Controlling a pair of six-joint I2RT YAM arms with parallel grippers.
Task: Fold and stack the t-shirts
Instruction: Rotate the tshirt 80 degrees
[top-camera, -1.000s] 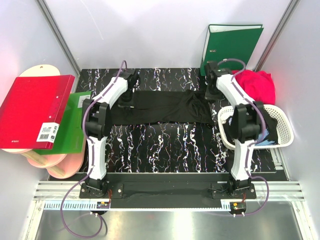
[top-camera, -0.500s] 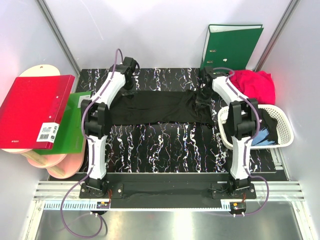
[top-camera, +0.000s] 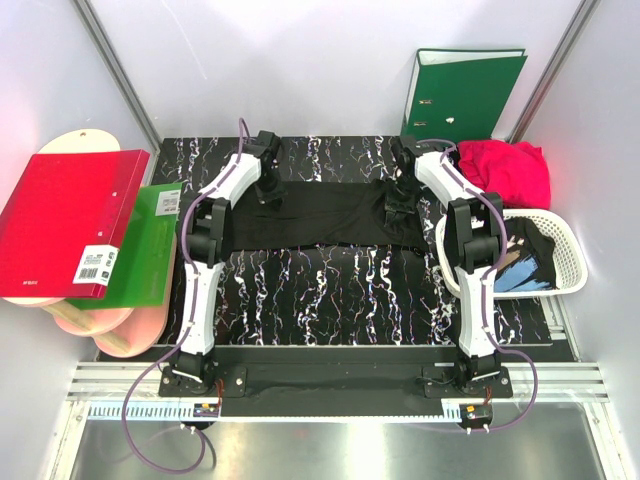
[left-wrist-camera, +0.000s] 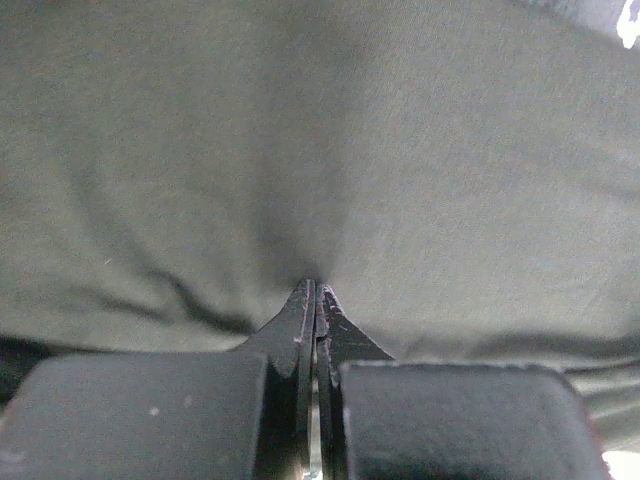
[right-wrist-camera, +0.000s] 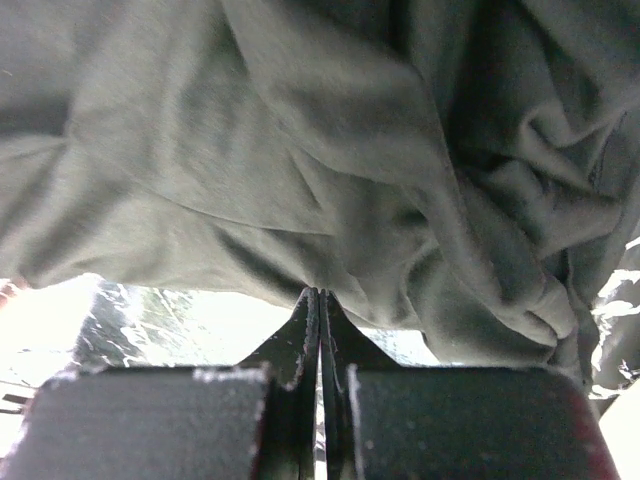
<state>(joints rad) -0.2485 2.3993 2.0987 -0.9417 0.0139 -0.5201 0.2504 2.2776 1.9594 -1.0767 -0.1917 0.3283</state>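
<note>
One black cloth t-shirt, part-folded strip; left gripper and right gripper both shut and empty over it. Crumpled crimson-pink tee unfolded, nothing stacked.

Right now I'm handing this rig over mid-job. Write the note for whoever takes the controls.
Left pincer: shut, empty, just over the black t-shirt's left part.
Right pincer: shut, empty, over the same shirt's bunched right end.
That shirt lies as a long band across the far half of the table.
Crimson t-shirt: an unfolded heap at the far right.
Another dark tee sits in the white basket.
Done: nothing stacked, no finished fold in view.
Left: finish folding the black shirt, fold the others, then stack them.
</note>
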